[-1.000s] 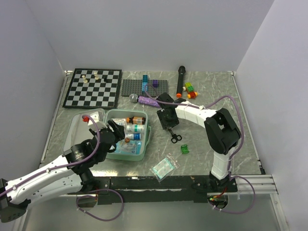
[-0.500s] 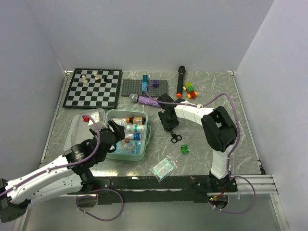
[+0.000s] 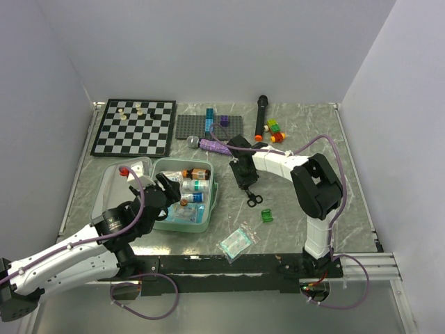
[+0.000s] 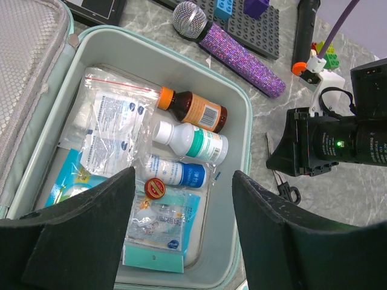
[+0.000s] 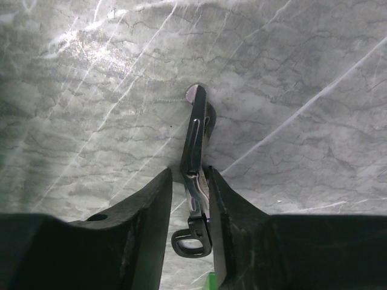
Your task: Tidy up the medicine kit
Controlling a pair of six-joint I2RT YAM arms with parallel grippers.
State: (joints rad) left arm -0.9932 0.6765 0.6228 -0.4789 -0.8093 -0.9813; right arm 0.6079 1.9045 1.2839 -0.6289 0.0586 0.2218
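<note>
left tool (image 4: pixel 182 176) wide open, empty, over medicine kit (image 4: pixel 240 136); right tool (image 5: pixel 188 175) narrowly open astride scissors (image 5: pixel 196 121)

The mint-green rounded-square zip medicine kit (image 3: pixel 213 196) lies open and flat on the left part of the grey marbled counter (image 3: pixel 299 202), with its two hinged halves side by side. The left half shows a grey mesh lining. The right half, a grey-lined tray, holds an amber bottle (image 4: pixel 195 110) with an orange cap, a white bottle (image 4: pixel 196 142) with a green label, a small blue-labelled bottle (image 4: pixel 181 174) and several clear sachets (image 4: pixel 112 130), all lying down.
</note>
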